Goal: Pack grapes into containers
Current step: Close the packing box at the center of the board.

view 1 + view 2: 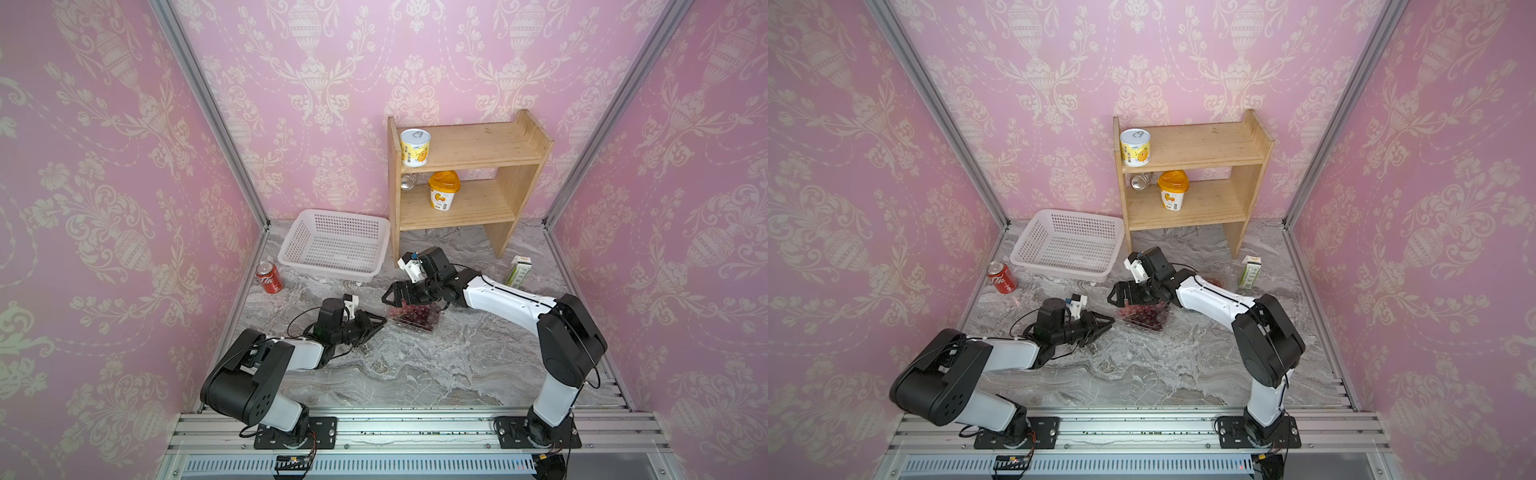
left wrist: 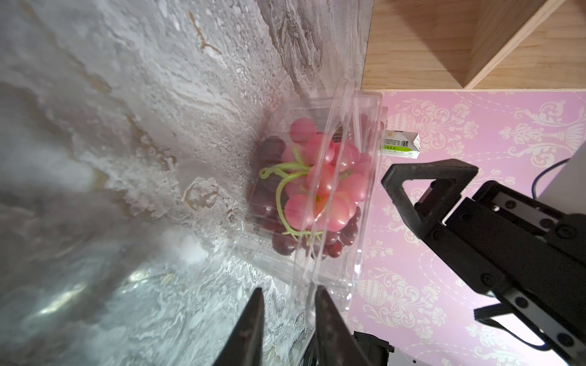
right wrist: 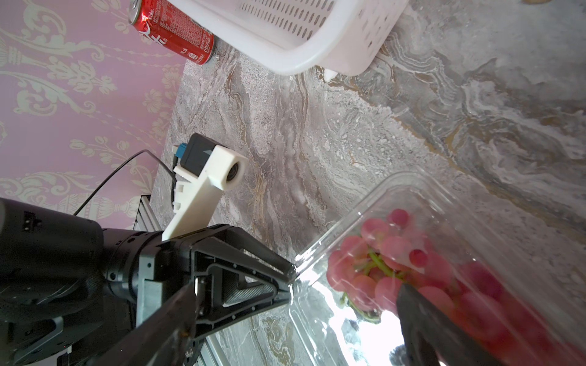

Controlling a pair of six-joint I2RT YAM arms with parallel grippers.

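Observation:
One clear container (image 1: 432, 328) (image 1: 1156, 326) lies mid-table, with pink and dark red grapes (image 1: 409, 313) (image 2: 323, 190) (image 3: 377, 269) inside it. Its lid (image 2: 341, 177) stands partly raised over the fruit. My left gripper (image 1: 380, 322) (image 1: 1108, 322) (image 2: 288, 290) comes in low from the left. It is partly open around the near edge of the clear plastic, which sits between its narrow jaws. My right gripper (image 1: 392, 297) (image 1: 1117, 295) (image 3: 295, 313) hovers just above the container's far side, wide open, with nothing held.
Behind the arms sits a white perforated basket (image 1: 332, 245). A red cola can (image 1: 269, 277) stands at the left wall. The wooden shelf (image 1: 465, 174) at the back holds yellow tubs. A small green carton (image 1: 518, 270) is at the right.

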